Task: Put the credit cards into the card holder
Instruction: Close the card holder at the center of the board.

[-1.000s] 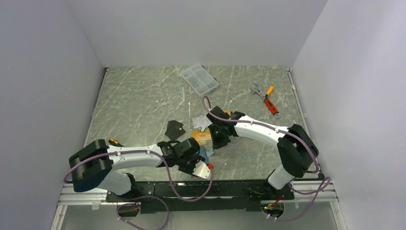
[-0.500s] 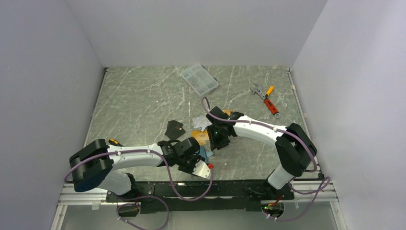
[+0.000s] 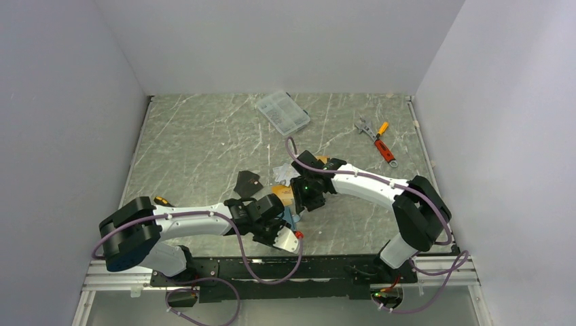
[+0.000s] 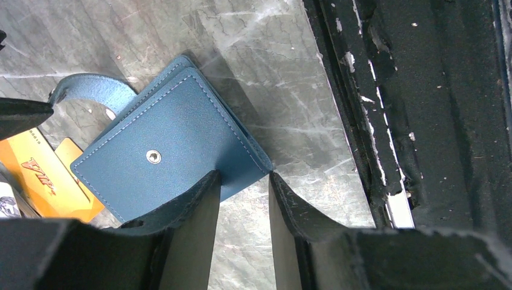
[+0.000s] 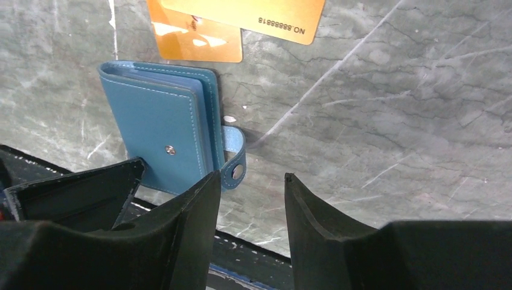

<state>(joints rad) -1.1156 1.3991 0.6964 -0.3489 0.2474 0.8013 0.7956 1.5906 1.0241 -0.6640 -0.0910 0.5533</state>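
Grey marble table [image 3: 204, 136]: holds everything; arm bases at 6 o'clock.
left gripper [image 4: 241, 176]: low over the table, jaws spread, one corner of the card holder [image 4: 169, 157] lying between the tips, one finger overlapping its edge.
right gripper [image 5: 250, 176]: jaws spread, the snap tab and bare table between them.
clear box [image 3: 282, 112]: 12 o'clock on the table, well apart from the rest.
card holder: teal, flat at 6 o'clock near the front edge, folded, lighter pages showing at one side.
credit cards [image 5: 199, 36]: two orange-gold, overlapping, flat, at 12 o'clock of the holder, just beside it, outside it.
snap tab [image 5: 234, 158]: unfastened, curled, just beside a right fingertip.
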